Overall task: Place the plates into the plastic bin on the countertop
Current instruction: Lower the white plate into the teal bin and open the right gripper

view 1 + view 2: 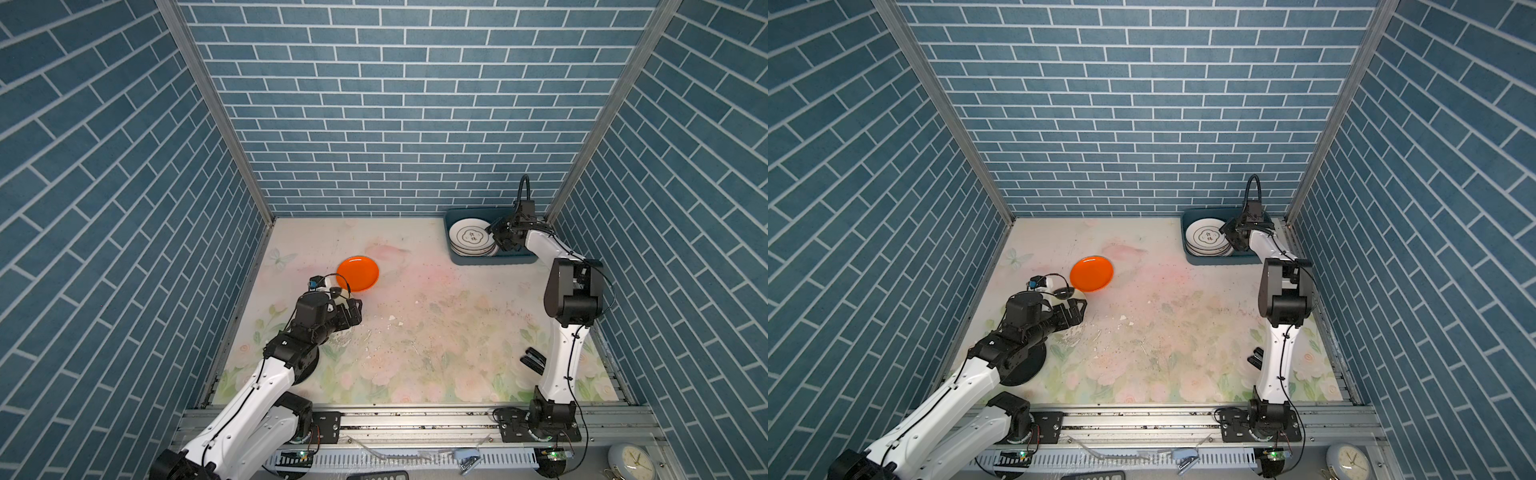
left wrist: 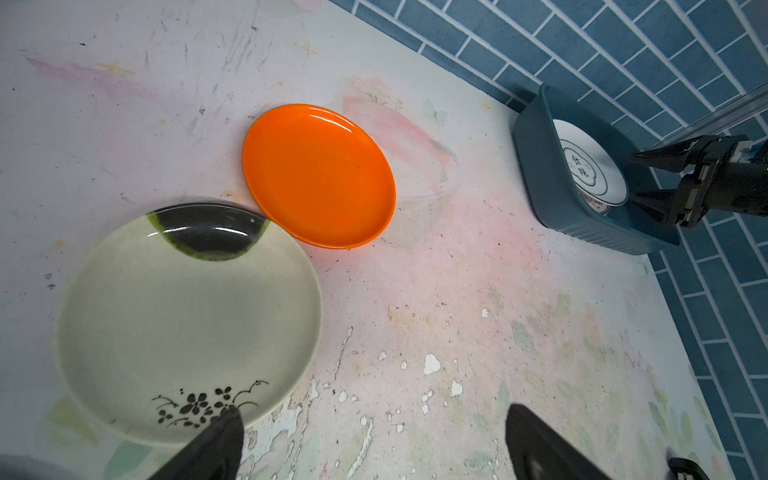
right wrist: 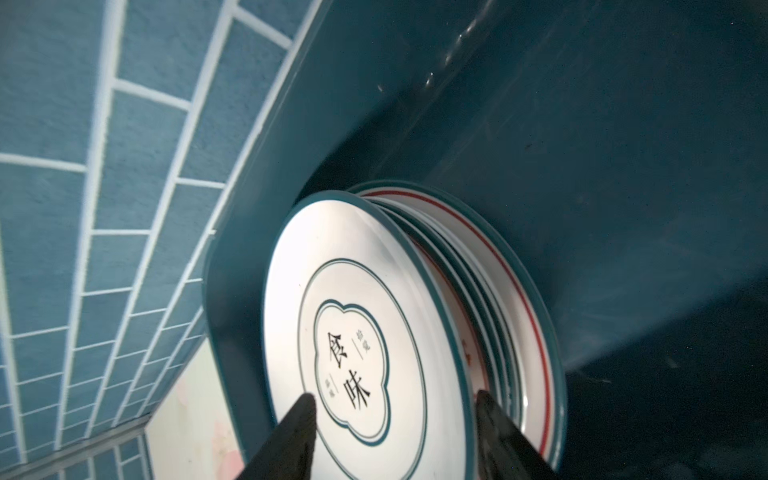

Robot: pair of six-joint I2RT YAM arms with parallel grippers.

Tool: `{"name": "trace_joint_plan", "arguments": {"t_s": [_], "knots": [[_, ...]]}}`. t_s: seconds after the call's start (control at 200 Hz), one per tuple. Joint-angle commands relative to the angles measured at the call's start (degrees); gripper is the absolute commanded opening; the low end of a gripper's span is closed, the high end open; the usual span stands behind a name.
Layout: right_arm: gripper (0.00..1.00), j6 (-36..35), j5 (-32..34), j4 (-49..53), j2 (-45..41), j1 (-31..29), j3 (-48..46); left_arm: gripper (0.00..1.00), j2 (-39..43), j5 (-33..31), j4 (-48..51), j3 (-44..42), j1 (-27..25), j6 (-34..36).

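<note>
The dark teal plastic bin [image 1: 490,261] [image 1: 1225,261] stands at the countertop's back right corner. Several white plates with teal rims are stacked in it, the lettered one [image 1: 471,237] [image 1: 1209,237] [image 3: 361,332] on top. My right gripper [image 1: 496,233] [image 1: 1229,232] [image 3: 395,405] is opening at the stack's right edge, one finger on either side of the top plate's rim. An orange plate [image 1: 358,273] [image 1: 1091,273] [image 2: 318,174] lies left of centre, touching a cream plate with a black mark [image 2: 187,316]. My left gripper [image 1: 353,311] [image 1: 1077,311] [image 2: 372,415] is open beside the cream plate, one fingertip over its rim.
A black plate [image 1: 1034,365] lies partly under my left arm near the left wall. A black stapler [image 1: 534,359] [image 1: 1256,357] sits by the right arm's lower link. Blue brick walls close the back and both sides. The countertop [image 1: 436,332] is scuffed in the middle.
</note>
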State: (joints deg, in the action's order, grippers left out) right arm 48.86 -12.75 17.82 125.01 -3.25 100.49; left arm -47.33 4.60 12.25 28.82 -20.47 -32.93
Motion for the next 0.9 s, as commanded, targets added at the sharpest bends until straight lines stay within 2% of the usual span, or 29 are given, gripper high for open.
{"name": "trace_joint_plan", "arguments": {"t_s": [0.0,0.1,0.245,0.395,0.495,0.655,0.89], "knots": [[0.7,-1.9,5.1,0.6,-4.1,-0.6,-2.8,1.0,1.0,-1.6,2.1,1.6,0.4,1.3],[0.75,-3.4,9.7,2.3,-6.9,-0.7,-4.5,1.0,1.5,-2.3,3.2,1.9,0.4,1.3],[0.98,-4.9,13.9,0.8,-12.3,-0.8,-9.5,1.0,0.8,-3.0,5.3,3.3,0.4,1.2],[0.99,-5.4,13.6,-0.7,-18.0,-0.8,-13.5,1.0,-1.2,-4.0,7.8,6.2,0.5,1.0],[0.99,-5.2,11.4,-2.2,-21.6,-0.8,-16.7,1.0,-2.9,-3.8,9.0,8.3,0.6,0.7],[0.99,-8.9,1.8,-7.7,-26.6,-0.6,-22.4,0.99,-4.3,-0.3,9.2,9.7,1.0,-0.5],[0.98,-9.7,-8.3,-9.9,-36.2,-0.5,-33.4,0.99,0.9,2.6,12.6,9.4,1.1,-1.2]]}}
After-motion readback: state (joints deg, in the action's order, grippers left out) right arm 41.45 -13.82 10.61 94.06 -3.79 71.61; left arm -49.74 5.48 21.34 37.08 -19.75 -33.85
